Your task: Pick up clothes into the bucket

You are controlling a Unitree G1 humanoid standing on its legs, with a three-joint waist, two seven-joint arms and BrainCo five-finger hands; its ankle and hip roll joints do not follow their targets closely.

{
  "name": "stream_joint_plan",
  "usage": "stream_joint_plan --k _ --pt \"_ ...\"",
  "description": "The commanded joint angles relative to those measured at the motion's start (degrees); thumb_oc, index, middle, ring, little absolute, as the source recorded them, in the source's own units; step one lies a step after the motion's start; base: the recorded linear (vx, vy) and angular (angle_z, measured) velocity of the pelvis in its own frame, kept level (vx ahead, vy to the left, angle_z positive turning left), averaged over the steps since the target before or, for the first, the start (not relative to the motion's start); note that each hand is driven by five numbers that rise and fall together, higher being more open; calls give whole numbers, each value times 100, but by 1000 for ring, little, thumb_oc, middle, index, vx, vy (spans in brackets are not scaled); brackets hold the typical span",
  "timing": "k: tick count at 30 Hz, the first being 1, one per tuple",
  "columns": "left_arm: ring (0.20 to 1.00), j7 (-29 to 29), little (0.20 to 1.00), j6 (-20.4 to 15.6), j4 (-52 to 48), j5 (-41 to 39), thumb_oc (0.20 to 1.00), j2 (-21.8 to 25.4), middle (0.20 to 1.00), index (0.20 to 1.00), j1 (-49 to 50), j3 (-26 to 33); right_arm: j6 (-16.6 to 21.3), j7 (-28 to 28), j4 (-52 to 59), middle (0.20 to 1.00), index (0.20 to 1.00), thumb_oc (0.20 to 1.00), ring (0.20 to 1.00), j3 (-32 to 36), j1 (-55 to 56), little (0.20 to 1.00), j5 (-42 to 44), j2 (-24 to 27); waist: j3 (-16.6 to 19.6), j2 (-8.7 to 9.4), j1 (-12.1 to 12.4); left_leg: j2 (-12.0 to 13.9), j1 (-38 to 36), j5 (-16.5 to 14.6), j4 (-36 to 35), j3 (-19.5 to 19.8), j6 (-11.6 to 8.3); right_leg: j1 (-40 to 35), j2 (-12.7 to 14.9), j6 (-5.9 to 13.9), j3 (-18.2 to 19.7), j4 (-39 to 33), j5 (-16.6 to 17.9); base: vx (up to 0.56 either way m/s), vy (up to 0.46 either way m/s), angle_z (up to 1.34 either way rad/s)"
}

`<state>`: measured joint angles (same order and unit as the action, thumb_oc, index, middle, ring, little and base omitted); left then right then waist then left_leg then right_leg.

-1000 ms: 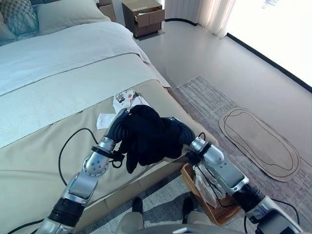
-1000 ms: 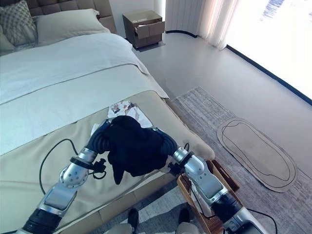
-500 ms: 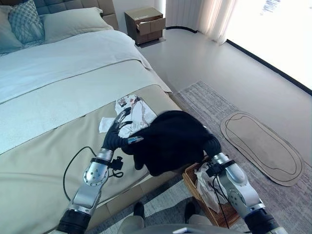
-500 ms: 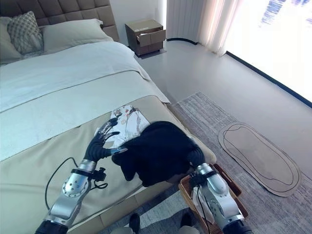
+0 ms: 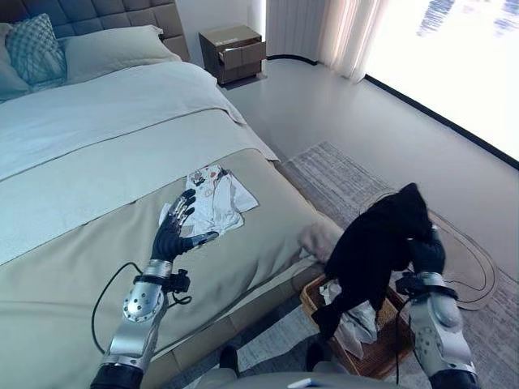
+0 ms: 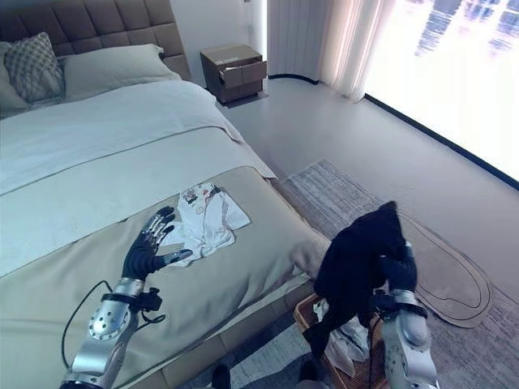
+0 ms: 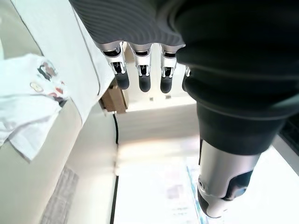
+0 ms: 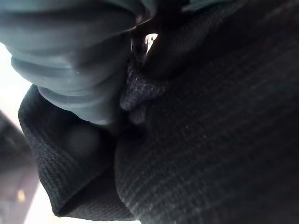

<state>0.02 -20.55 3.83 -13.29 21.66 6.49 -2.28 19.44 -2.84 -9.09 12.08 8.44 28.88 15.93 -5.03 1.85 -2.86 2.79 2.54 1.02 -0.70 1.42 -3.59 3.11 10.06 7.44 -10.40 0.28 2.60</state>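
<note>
At two o'clock my right robot hand [image 5: 427, 253] pinches the black garment [image 5: 369, 247], dangling over the wicker basket [image 5: 375, 356]. I reckon lowering and letting go comes next. At ten o'clock my left robot hand [image 5: 175, 231] hovers spread above the bed [image 5: 97, 162]; beyond it lies the white printed garment [image 5: 217, 194].

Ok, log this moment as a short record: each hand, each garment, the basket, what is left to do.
left hand: open, fingers spread, above the bed, beside the white printed garment
right hand: shut on the black garment, raised
black garment: hanging from the right hand over the wicker basket
white printed garment: lying flat on the bed
wicker basket: on the rug by the bed, light cloth inside
remaining: black garment not yet released
</note>
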Motion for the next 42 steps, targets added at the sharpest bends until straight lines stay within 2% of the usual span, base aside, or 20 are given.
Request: stream_joint_plan --k 1,6,18,29,34,42 --pt "1000 41 1000 -386 -219 -233 1000 118 1000 1000 -78 350 762 -276 367 200 200 200 200 504 -329 200 145 31 64 268 -101 52 204 -176 295 -218 87 83 204 247 87 222 49 5 -17 -3" --pt "1000 97 1000 -441 -264 -276 1000 15 1000 1000 -61 442 910 -572 342 200 200 200 200 937 -326 200 65 69 55 272 -172 56 214 -200 312 -254 95 122 185 243 156 237 39 -1 -9 -7" --pt "1000 161 1000 -504 -247 -305 1000 -30 1000 1000 -110 473 1039 -1010 -346 200 200 200 200 1367 -514 200 69 284 36 237 -257 83 218 -257 355 -337 105 179 164 241 250 254 29 1 -10 -5" --pt "1000 117 1000 -474 -300 -286 1000 -20 1000 1000 -203 291 1123 -1044 405 200 200 200 200 1546 -914 200 39 645 51 267 -241 94 225 -263 364 -372 89 185 143 242 289 222 46 2 -7 -3" --pt "1000 120 1000 -457 -334 -274 1000 -5 1000 1000 -208 326 1103 -967 755 200 200 200 200 1545 -941 200 35 660 23 312 -234 86 266 -215 397 -367 97 210 143 229 284 236 96 1 -3 0" --pt "1000 151 1000 -451 -341 -286 1000 -19 1000 1000 -175 368 1030 -919 656 200 200 200 200 1409 -856 200 69 558 -8 315 -227 88 245 -287 401 -357 103 209 134 234 297 268 36 8 -2 0"
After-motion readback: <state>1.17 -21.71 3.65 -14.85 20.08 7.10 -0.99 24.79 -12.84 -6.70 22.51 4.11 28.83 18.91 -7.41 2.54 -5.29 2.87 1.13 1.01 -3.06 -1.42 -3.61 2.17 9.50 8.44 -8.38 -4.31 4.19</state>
